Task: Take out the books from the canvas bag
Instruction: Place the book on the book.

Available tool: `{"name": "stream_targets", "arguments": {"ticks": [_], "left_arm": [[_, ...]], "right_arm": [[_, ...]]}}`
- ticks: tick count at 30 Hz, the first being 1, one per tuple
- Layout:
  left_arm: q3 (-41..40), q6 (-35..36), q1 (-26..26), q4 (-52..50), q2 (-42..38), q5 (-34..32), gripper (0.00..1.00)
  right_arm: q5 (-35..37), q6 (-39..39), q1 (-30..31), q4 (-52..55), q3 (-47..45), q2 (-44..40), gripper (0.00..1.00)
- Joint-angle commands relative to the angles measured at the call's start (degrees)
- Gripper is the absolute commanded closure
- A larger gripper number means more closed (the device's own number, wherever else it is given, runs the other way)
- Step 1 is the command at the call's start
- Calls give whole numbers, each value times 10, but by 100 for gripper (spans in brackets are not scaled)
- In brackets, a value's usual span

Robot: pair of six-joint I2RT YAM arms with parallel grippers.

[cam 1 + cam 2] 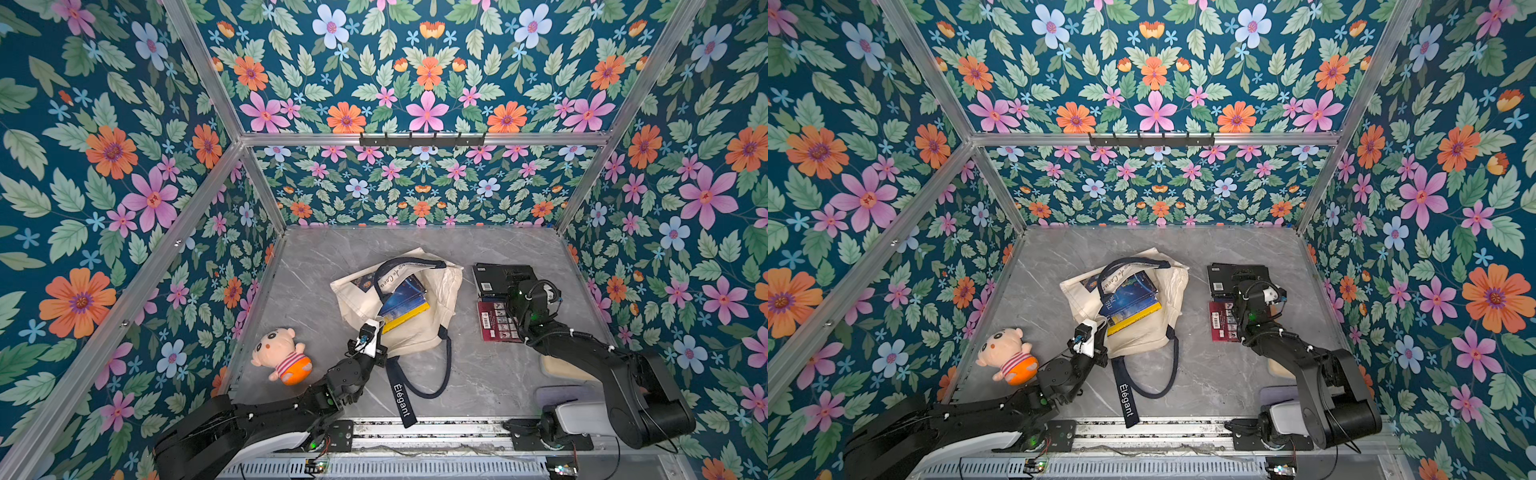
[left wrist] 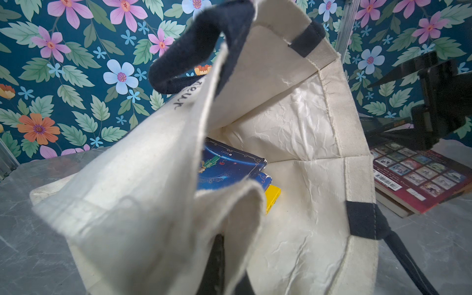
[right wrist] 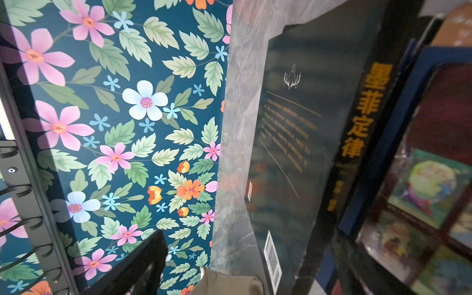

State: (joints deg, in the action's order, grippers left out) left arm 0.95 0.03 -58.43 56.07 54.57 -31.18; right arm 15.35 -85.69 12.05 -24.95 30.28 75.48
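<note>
Left pincer [image 1: 376, 328] clamped on rim of cream canvas bag with navy straps [image 1: 444, 286]; mouth propped open | dark blue and yellow paperbacks [image 1: 405, 301] inside | right pincer [image 1: 516, 277] spread, empty, above black and red books outside [image 1: 496, 322] | I'd enter low; pinch one spine

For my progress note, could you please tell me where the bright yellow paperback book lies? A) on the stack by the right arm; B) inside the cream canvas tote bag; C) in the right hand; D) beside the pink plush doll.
B: in a top view the bright yellow paperback book sits inside the cream canvas tote bag, under dark blue paperback books.
</note>
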Motion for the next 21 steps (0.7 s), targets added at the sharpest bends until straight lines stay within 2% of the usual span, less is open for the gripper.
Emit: {"name": "stream_targets", "arguments": {"ticks": [1, 9, 14, 21], "left_arm": [[7, 0, 1, 19, 3, 4, 100], [5, -1, 1, 17, -2, 2, 100], [5, -1, 1, 17, -5, 2, 100], [5, -2, 1, 17, -2, 4, 100]], "right_arm": [[23, -18, 0, 143, 30, -27, 1], [1, 30, -2, 74, 18, -24, 1], [-9, 40, 0, 111, 19, -46, 1], [-26, 22, -1, 132, 29, -15, 1]]}}
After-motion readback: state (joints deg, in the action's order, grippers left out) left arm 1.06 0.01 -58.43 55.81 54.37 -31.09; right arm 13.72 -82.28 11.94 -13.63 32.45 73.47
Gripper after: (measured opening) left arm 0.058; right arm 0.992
